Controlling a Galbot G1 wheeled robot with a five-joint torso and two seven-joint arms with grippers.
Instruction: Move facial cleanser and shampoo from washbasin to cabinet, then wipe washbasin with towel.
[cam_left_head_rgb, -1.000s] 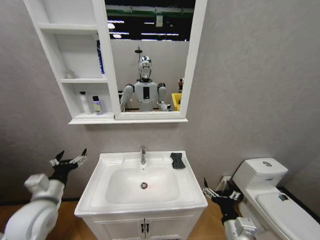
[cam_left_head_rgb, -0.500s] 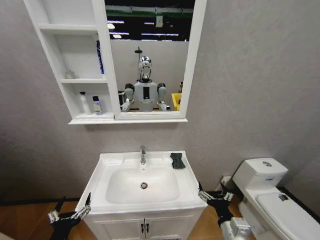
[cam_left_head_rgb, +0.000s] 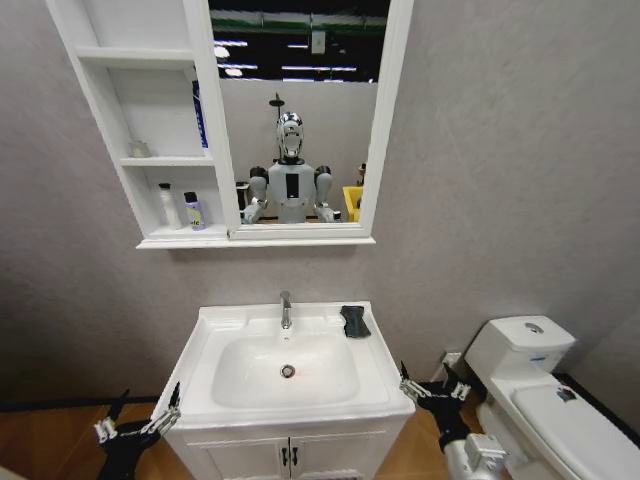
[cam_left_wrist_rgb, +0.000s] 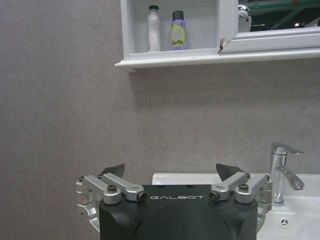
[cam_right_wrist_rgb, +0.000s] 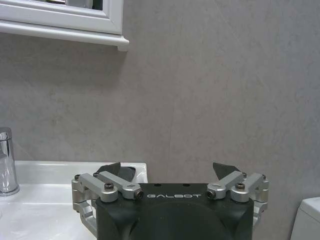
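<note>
Both bottles (cam_left_head_rgb: 178, 205) sit in cabinet (cam_left_head_rgb: 150, 238); wipe step next: right gripper (cam_left_head_rgb: 432, 389), left gripper (cam_left_head_rgb: 138, 425), jaws apart, low beside washbasin (cam_left_head_rgb: 385, 385); towel (cam_left_head_rgb: 354, 320) needs grabbing.

We see the towel (cam_left_head_rgb: 354, 321) on the washbasin (cam_left_head_rgb: 230, 410) rim, right of the tap (cam_left_head_rgb: 286, 310); the cabinet (cam_left_head_rgb: 95, 115) hangs above.

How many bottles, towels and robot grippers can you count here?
Bottles: 2, a white bottle and a purple-labelled bottle in the cabinet
Towels: 1, the towel on the washbasin
Grippers: 2, left gripper and right gripper, both open
Total: 5
</note>
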